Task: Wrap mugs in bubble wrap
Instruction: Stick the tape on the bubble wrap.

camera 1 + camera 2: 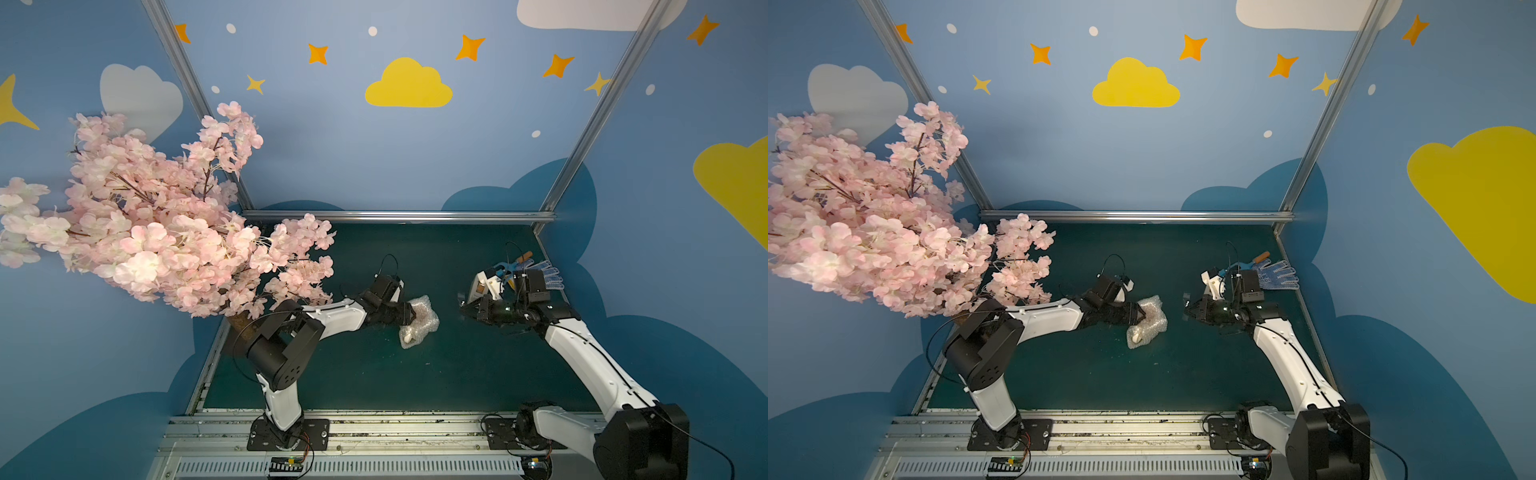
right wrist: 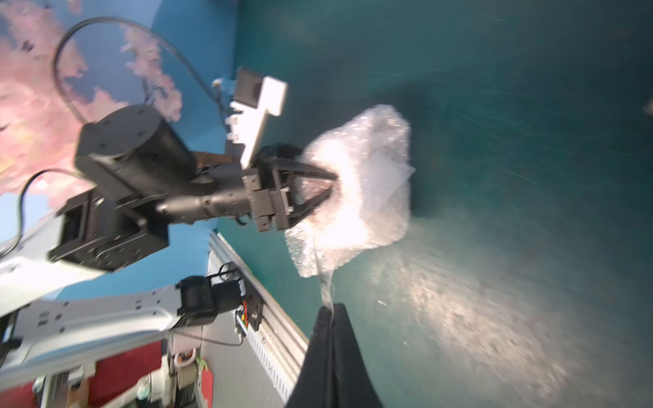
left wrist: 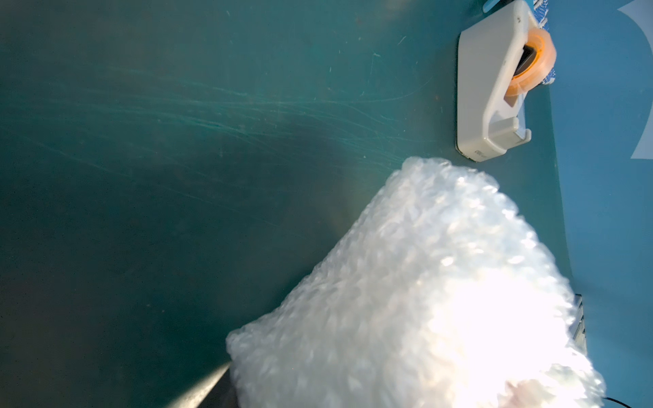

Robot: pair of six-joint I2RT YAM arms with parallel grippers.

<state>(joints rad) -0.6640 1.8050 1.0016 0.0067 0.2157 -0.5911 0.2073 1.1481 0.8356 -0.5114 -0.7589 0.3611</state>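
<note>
In both top views the mug [image 1: 409, 336] is already inside the bubble wrap [image 1: 422, 318], which lies as a crumpled bundle near the middle of the green table [image 1: 457, 374]; only a white part of the mug shows at the bundle's near end. The bundle's long axis runs from that near end away toward the back right. The left gripper [image 1: 411, 313] is clamped on the bundle. The right gripper [image 1: 465, 309] is well apart from it, fingers together, beside the tape dispenser [image 1: 484, 286]. In the left wrist view the bubble wrap [image 3: 424, 282] fills the near part, and the tape dispenser [image 3: 494, 81] stands beyond it. In the right wrist view the right gripper [image 2: 332, 314] pinches a clear strip of tape [image 2: 325, 286]. I judge the wrapping mostly done; taping it closed is left.
</note>
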